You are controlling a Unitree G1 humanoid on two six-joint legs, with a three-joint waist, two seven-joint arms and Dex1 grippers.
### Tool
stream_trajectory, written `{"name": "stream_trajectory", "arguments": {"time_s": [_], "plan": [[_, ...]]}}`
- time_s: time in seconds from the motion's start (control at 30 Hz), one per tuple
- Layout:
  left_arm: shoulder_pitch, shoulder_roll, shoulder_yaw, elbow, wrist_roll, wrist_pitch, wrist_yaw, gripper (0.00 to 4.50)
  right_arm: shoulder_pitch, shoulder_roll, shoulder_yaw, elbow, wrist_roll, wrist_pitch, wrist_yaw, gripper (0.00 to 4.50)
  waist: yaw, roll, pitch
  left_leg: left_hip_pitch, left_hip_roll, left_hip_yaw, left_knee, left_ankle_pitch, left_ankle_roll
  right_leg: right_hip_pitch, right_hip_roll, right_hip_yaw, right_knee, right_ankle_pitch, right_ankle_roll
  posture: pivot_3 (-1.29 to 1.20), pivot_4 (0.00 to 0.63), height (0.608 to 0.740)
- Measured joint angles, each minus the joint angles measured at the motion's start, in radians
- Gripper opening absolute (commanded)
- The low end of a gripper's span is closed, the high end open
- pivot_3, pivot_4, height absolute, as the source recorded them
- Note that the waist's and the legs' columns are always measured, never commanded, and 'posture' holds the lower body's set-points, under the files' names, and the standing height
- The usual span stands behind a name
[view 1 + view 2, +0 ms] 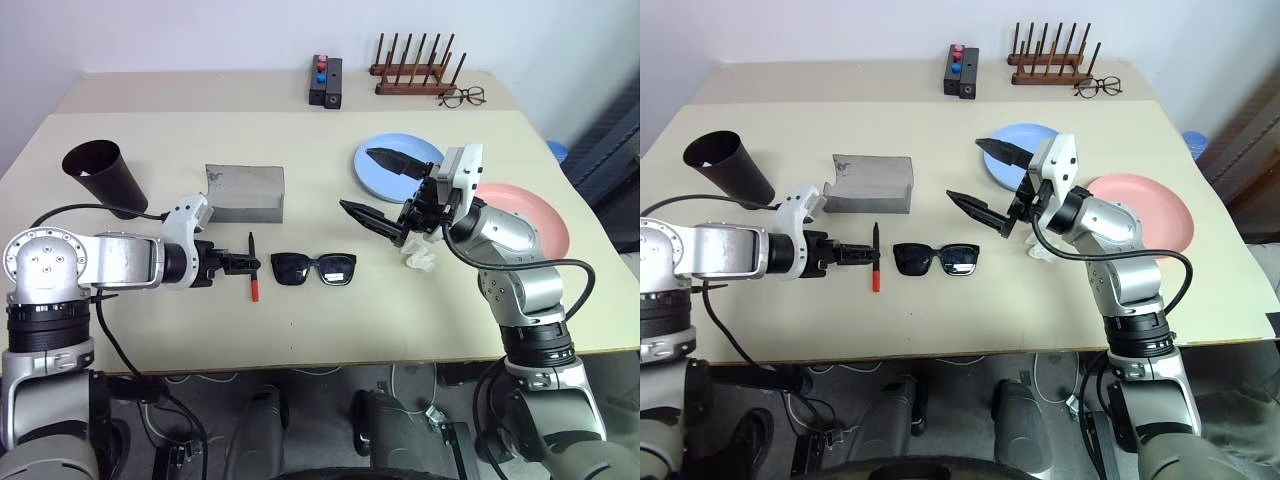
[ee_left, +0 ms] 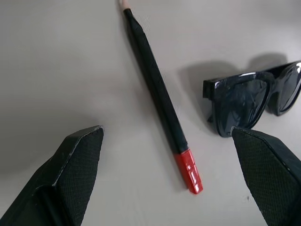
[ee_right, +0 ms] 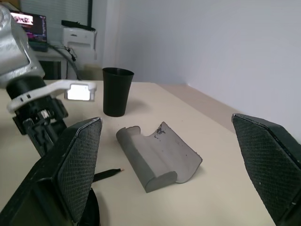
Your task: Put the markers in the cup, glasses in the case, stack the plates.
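On the beige table [image 1: 150,340], left gripper [image 2: 169,141] spread astride the marker [image 2: 157,96], sunglasses [image 1: 313,268] just beyond; lower squarely, close mid-barrel, avoid nudging the frames.

Wooden rack [image 1: 414,72], spectacles [image 1: 462,97], tissue [image 1: 420,253]

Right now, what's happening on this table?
Nothing is held yet. The left pincer hangs open over the marker, which lies on the table beside the sunglasses. The right pincer is open, raised above the table. The cup, case and two plates sit untouched.
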Motion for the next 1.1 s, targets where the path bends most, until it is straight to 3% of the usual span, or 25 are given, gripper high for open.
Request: {"name": "stream_trajectory", "arguments": {"time_s": [0.17, 0.37, 0.63, 0.83, 1.1], "plan": [[-0.054, 0.102, -0.149, 0.095, -0.11, 0.002, -0.02, 4.49, 0.006, 0.001, 0.0, -0.004, -0.001, -0.002, -0.006, 4.5, 0.001, 0.0, 0.0, 0.0, 0.0, 0.0, 0.0, 0.0, 0.0, 0.0, 0.0, 0.0, 0.0, 0.0, -0.001, 0.0, 0.15, 0.74], [-0.248, 0.138, -0.304, 0.266, -0.113, 0.002, -0.106, 4.49, 0.004, 0.02, 0.002, 0.001, -0.011, -0.014, -0.008, 4.5, 0.004, 0.0, 0.0, -0.001, 0.0, 0.0, 0.0, 0.0, 0.0, 0.0, 0.0, 0.0, -0.002, 0.0, -0.001, 0.0, 0.15, 0.74], [-0.465, 0.127, -0.54, 0.512, 0.029, 0.002, -0.31, 4.49, 0.004, 0.037, 0.009, 0.002, -0.023, -0.04, -0.017, 4.5, -0.002, 0.0, 0.0, -0.001, 0.0, 0.0, -0.002, 0.0, 0.0, -0.001, 0.0, 0.0, -0.003, 0.0, -0.001, 0.0, 0.15, 0.74], [-0.581, 0.135, -0.729, 0.581, 0.173, 0.002, -0.591, 4.49, 0.01, 0.046, 0.01, 0.002, -0.033, -0.049, -0.031, 4.5, -0.001, 0.0, 0.0, -0.002, 0.0, 0.0, -0.002, 0.0, 0.0, -0.002, 0.0, 0.0, -0.004, 0.0, -0.001, 0.0, 0.15, 0.74], [-0.688, 0.078, -0.84, 0.631, 0.508, 0.002, -0.955, 4.49, 0.014, 0.061, 0.011, 0.002, -0.05, -0.07, -0.049, 4.5, -0.002, 0.0, 0.0, -0.003, 0.0, 0.001, -0.005, 0.0, 0.0, -0.002, 0.0, 0.0, -0.009, 0.0, -0.001, 0.0, 0.15, 0.74]]}}
